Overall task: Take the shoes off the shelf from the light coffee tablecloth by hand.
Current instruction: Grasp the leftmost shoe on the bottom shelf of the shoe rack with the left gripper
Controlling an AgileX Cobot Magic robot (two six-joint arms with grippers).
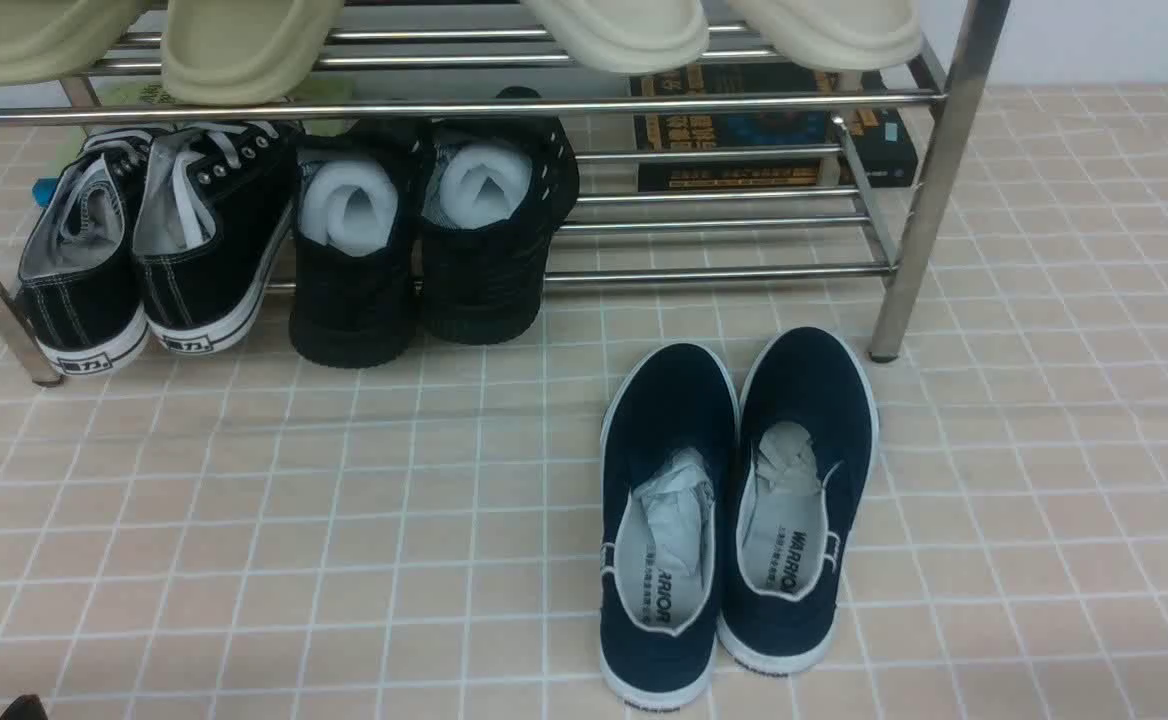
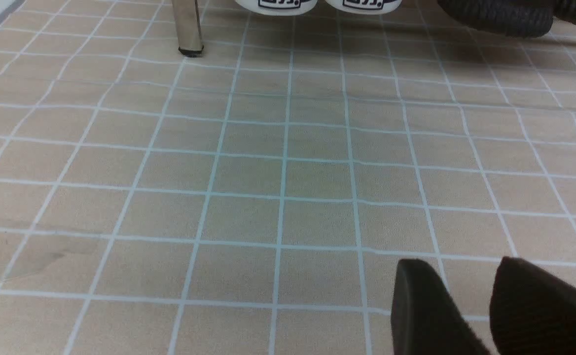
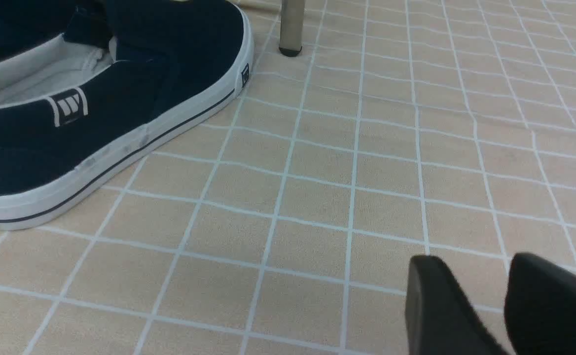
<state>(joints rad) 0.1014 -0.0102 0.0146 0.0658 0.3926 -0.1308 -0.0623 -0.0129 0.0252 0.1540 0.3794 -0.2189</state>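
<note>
On the lower tier of the chrome shelf (image 1: pixel 444 107), at its left end, we see the black lace-up sneakers (image 1: pixel 149 250) side by side, white heels toward us. Just to their right stand the all-black shoes (image 1: pixel 424 240) stuffed with white foam. A pair of navy slip-ons (image 1: pixel 734 510) lies on the light coffee tablecloth (image 1: pixel 344 520) in front of the shelf, near its right leg. Our left claw (image 2: pixel 463 268) hangs low over bare cloth, apart from the sneakers' heels, its fingers narrowly parted and empty. Our right claw (image 3: pixel 473 261) shows the same narrow, empty gap, with the nearer slip-on off to one side.
</note>
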